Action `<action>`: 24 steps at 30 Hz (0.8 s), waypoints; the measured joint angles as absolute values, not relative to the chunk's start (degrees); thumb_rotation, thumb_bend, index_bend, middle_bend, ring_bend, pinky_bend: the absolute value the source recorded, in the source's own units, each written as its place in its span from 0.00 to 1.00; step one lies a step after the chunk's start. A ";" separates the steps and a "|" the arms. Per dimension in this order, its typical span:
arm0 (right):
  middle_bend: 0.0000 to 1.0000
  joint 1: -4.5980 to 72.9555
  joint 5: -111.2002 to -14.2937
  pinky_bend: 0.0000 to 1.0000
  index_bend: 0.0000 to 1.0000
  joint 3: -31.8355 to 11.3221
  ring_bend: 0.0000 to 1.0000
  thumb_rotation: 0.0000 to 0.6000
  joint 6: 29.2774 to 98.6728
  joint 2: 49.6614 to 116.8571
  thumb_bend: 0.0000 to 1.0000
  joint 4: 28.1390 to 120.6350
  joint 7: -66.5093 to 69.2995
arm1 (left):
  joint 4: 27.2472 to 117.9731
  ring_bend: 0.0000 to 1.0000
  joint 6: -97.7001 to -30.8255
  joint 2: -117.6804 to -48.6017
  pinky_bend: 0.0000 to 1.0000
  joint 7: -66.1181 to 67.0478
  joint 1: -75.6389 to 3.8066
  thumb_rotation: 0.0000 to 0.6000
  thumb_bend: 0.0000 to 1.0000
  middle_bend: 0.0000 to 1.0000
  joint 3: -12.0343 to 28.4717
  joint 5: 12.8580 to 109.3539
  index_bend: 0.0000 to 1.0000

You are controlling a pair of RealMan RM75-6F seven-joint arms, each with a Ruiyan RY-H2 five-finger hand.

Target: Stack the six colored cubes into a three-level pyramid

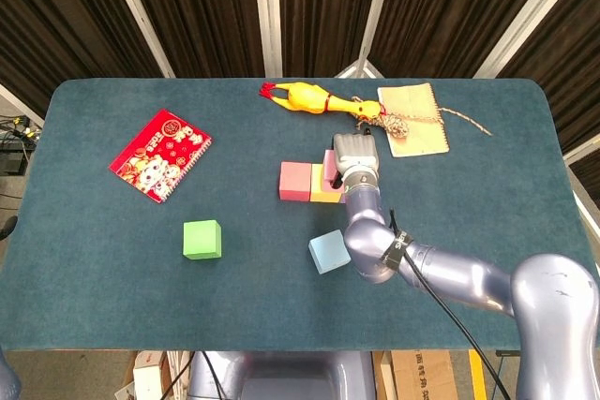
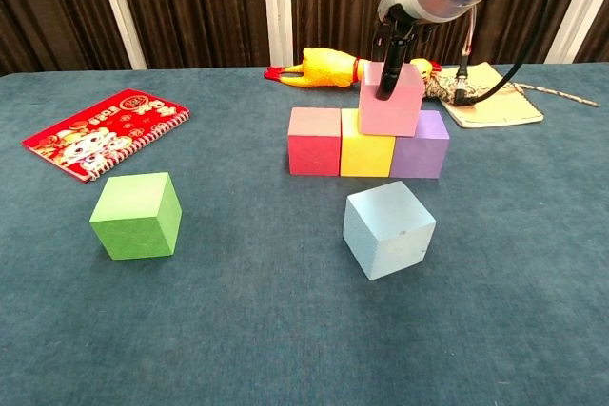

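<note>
1. My right hand grips the pink cube, which sits across the seam of the yellow cube and purple cube. My left hand is out of both views.
2. If I let go while it sits off-centre, I judge it could tip or nudge the base row out of line.
3. Count: six cubes in all, namely red, yellow, purple, pink, blue and green. Three form the base, one rests above, two lie loose on the table.
</note>
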State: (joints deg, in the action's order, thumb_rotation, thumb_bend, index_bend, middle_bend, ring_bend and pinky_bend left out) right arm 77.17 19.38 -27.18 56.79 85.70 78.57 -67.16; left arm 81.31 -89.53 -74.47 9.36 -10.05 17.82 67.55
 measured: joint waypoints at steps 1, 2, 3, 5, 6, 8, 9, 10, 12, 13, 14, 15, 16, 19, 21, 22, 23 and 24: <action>0.44 77.17 19.47 0.00 0.44 -27.19 0.20 1.00 56.74 85.68 0.33 78.57 -67.21 | 81.30 0.00 -89.52 -74.49 0.02 9.42 -10.06 1.00 0.16 0.00 17.82 67.52 0.15; 0.44 77.17 19.58 0.00 0.44 -27.19 0.20 1.00 56.69 85.66 0.33 78.57 -67.26 | 81.30 0.00 -89.51 -74.50 0.02 9.45 -10.07 1.00 0.16 0.00 17.83 67.48 0.15; 0.44 77.16 19.73 0.00 0.44 -27.19 0.20 1.00 56.63 85.63 0.33 78.58 -67.36 | 81.29 0.00 -89.52 -74.51 0.02 9.46 -10.06 1.00 0.16 0.00 17.84 67.45 0.15; 0.44 77.14 19.87 0.00 0.44 -27.16 0.20 1.00 56.47 85.61 0.33 78.53 -67.46 | 81.28 0.00 -89.55 -74.50 0.02 9.43 -10.05 1.00 0.16 0.00 17.87 67.44 0.15; 0.44 77.12 19.88 0.00 0.44 -27.15 0.20 1.00 56.38 85.62 0.33 78.46 -67.46 | 81.28 0.00 -89.56 -74.50 0.02 9.42 -10.05 1.00 0.16 0.00 17.88 67.43 0.15; 0.44 77.10 19.90 0.00 0.44 -27.13 0.20 1.00 56.17 85.66 0.33 78.31 -67.46 | 81.29 0.00 -89.59 -74.49 0.02 9.40 -10.05 1.00 0.16 0.00 17.90 67.43 0.15; 0.44 77.08 19.93 0.00 0.44 -27.12 0.20 1.00 56.03 85.68 0.33 78.24 -67.47 | 81.29 0.00 -89.61 -74.48 0.02 9.39 -10.04 1.00 0.16 0.00 17.91 67.42 0.15; 0.44 77.06 19.99 0.00 0.44 -27.10 0.20 1.00 55.90 85.68 0.33 78.20 -67.51 | 81.28 0.00 -89.61 -74.48 0.02 9.39 -10.04 1.00 0.16 0.00 17.91 67.41 0.15; 0.44 77.05 20.12 0.00 0.44 -27.06 0.20 1.00 55.63 85.70 0.33 78.03 -67.59 | 81.26 0.00 -89.60 -74.51 0.02 9.41 -10.06 1.00 0.16 0.00 17.91 67.41 0.15; 0.44 77.05 20.12 0.00 0.44 -27.06 0.20 1.00 55.54 85.69 0.33 77.97 -67.60 | 81.25 0.00 -89.59 -74.52 0.02 9.42 -10.07 1.00 0.16 0.00 17.90 67.43 0.15; 0.44 77.06 20.11 0.00 0.44 -27.07 0.20 1.00 55.46 85.68 0.33 77.92 -67.58 | 81.24 0.00 -89.58 -74.52 0.02 9.43 -10.08 1.00 0.16 0.00 17.89 67.44 0.15; 0.44 77.08 20.09 0.00 0.44 -27.08 0.20 1.00 55.45 85.65 0.33 77.93 -67.58 | 81.24 0.00 -89.59 -74.53 0.02 9.46 -10.08 1.00 0.16 0.00 17.89 67.44 0.15; 0.44 77.11 20.06 0.00 0.44 -27.10 0.20 1.00 55.45 85.63 0.33 77.95 -67.57 | 81.23 0.00 -89.60 -74.55 0.02 9.49 -10.09 1.00 0.16 0.00 17.89 67.43 0.15; 0.44 77.21 19.84 0.00 0.45 -27.09 0.20 1.00 55.55 85.52 0.33 78.08 -67.54 | 81.22 0.00 -89.59 -74.59 0.02 9.56 -10.11 1.00 0.16 0.00 17.91 67.38 0.15; 0.44 77.23 19.94 0.00 0.45 -27.10 0.20 1.00 55.51 85.51 0.33 78.06 -67.52 | 81.25 0.00 -89.60 -74.59 0.02 9.55 -10.11 1.00 0.16 0.00 17.90 67.40 0.15; 0.44 77.22 19.94 0.00 0.45 -27.11 0.20 1.00 55.43 85.52 0.33 78.01 -67.46 | 81.27 0.00 -89.64 -74.58 0.02 9.54 -10.10 1.00 0.16 0.00 17.90 67.44 0.15; 0.44 77.21 19.93 0.00 0.45 -27.11 0.20 1.00 55.35 85.53 0.33 77.97 -67.42 | 81.27 0.00 -89.66 -74.57 0.02 9.53 -10.09 1.00 0.16 0.00 17.89 67.45 0.15; 0.44 77.20 19.94 0.00 0.45 -27.08 0.20 1.00 55.26 85.51 0.33 77.96 -67.43 | 81.27 0.00 -89.69 -74.57 0.02 9.53 -10.08 1.00 0.16 0.00 17.90 67.45 0.15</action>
